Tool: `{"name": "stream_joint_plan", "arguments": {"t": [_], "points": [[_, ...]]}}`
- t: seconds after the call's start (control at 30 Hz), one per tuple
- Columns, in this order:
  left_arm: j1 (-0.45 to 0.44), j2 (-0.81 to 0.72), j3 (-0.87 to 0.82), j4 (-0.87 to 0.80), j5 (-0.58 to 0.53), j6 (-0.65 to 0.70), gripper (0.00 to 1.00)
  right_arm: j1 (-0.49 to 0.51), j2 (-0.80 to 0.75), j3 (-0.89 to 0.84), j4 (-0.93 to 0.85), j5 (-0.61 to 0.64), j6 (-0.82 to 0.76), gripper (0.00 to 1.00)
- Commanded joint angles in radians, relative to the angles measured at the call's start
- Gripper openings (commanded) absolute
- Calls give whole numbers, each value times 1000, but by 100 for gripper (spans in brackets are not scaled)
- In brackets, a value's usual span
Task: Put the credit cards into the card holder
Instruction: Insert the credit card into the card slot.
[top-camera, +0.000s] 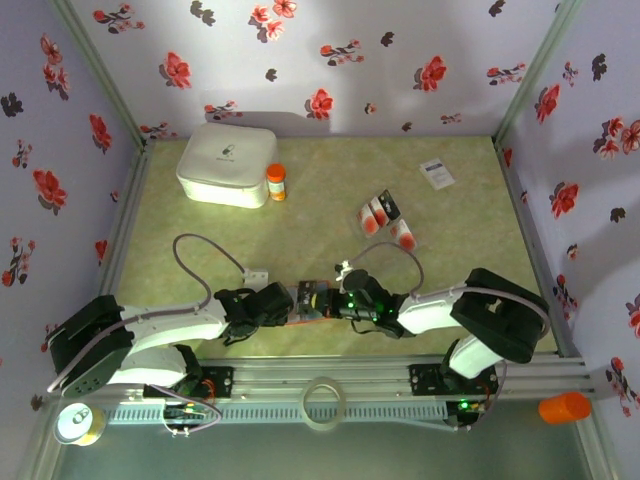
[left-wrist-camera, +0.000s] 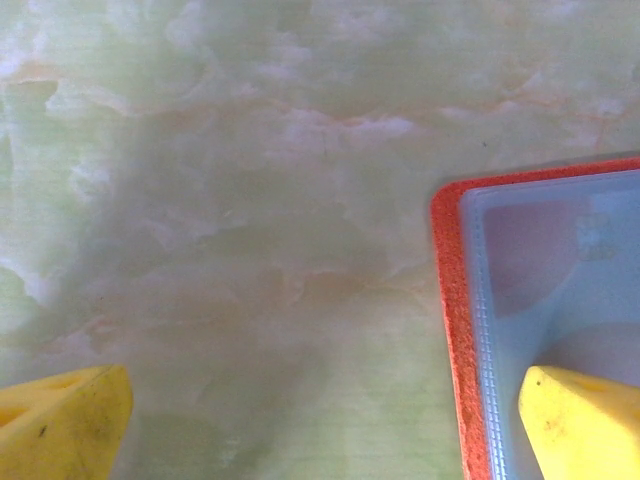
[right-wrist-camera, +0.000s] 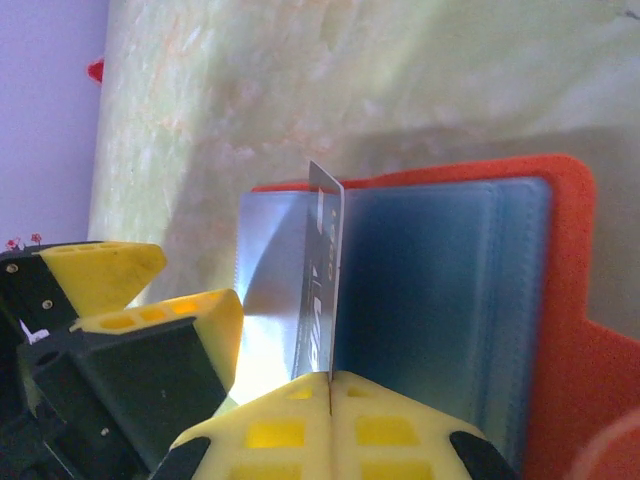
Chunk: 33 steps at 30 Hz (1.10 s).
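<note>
The orange card holder (right-wrist-camera: 440, 300) lies open near the table's front edge, its grey-blue panel up; from above a strip of it (top-camera: 302, 319) shows between the two grippers. My right gripper (right-wrist-camera: 330, 385) is shut on one credit card (right-wrist-camera: 322, 290), held edge-on, its far end over the panel. My left gripper (left-wrist-camera: 320, 430) is open, one yellow fingertip (left-wrist-camera: 580, 420) on the panel of the card holder (left-wrist-camera: 455, 330), the other fingertip (left-wrist-camera: 65, 425) over bare table. Several more credit cards (top-camera: 380, 212) lie loose at mid-right. From above, the left gripper (top-camera: 283, 304) faces the right gripper (top-camera: 328, 300).
A white box (top-camera: 228, 163) and a small orange-capped bottle (top-camera: 276, 182) stand at the back left. A white printed card (top-camera: 437, 174) lies at the back right. A tape ring (top-camera: 323, 402) sits on the front rail. Flowered walls close in three sides.
</note>
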Motion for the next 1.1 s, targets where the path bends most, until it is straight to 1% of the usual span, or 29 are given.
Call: {"name": "stream_joint_plan", "arguments": {"t": [0.0,0.7,0.87,1.07], "points": [[-7,-10,-20,-40,-26,-11,100,10,-31,-27,-16,30,10,0],[-7,-10,-23,-35,-31,-10,100,10,36,8,-12,-35,7,0],[-7,-12,-24,-35,-29,-13,100,11,35,23,-47,-48,-3,0],[-7,-9,-24,-35,-30,-10,100,10,21,43,-129,-64,-17,0]]}}
